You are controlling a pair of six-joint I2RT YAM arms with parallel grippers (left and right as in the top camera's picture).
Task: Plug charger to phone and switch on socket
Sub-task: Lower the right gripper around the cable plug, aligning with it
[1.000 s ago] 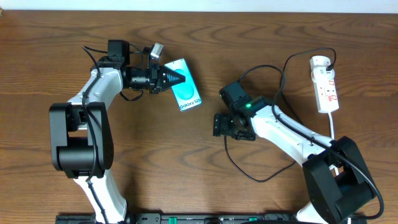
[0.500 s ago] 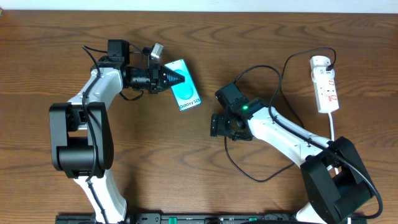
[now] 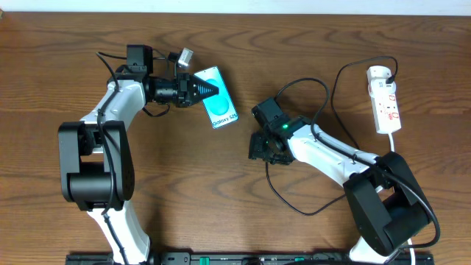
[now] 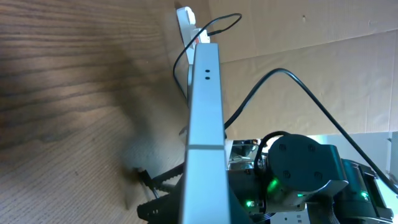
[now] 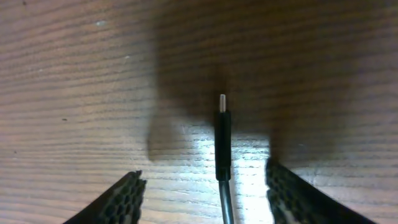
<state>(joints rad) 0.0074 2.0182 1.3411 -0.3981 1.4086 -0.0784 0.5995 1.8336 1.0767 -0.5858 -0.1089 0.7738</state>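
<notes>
The left gripper (image 3: 212,90) is closed on the phone (image 3: 221,109), with its fingers pressed on the middle of the phone, from its long side. In the overhead view the phone shows its teal screen upward and stands slanted above the far part of the table (image 3: 184,191), just left of the middle, the white band with the lettering at the near end. In the left wrist view the phone is seen from its thin silver side, with two small holes in this side, and one toothed finger (image 4: 158,190) is visible just beside it at the bottom.

The right gripper (image 5: 203,177) is near the middle of the table, and its two fingers stand wide apart and hold nothing. In the right wrist view the charger (image 5: 222,143) lies flat on the wood between the two fingers and touches neither of them. Its small metal tip points away from the camera, and the thin black cable goes out under the lower edge of the view.

The socket (image 3: 385,99) lies at the far right side of the table, well apart from both grippers. A black cable goes into its far end, and its white cord leaves from the near end. From these views I cannot tell the position of its switches
</notes>
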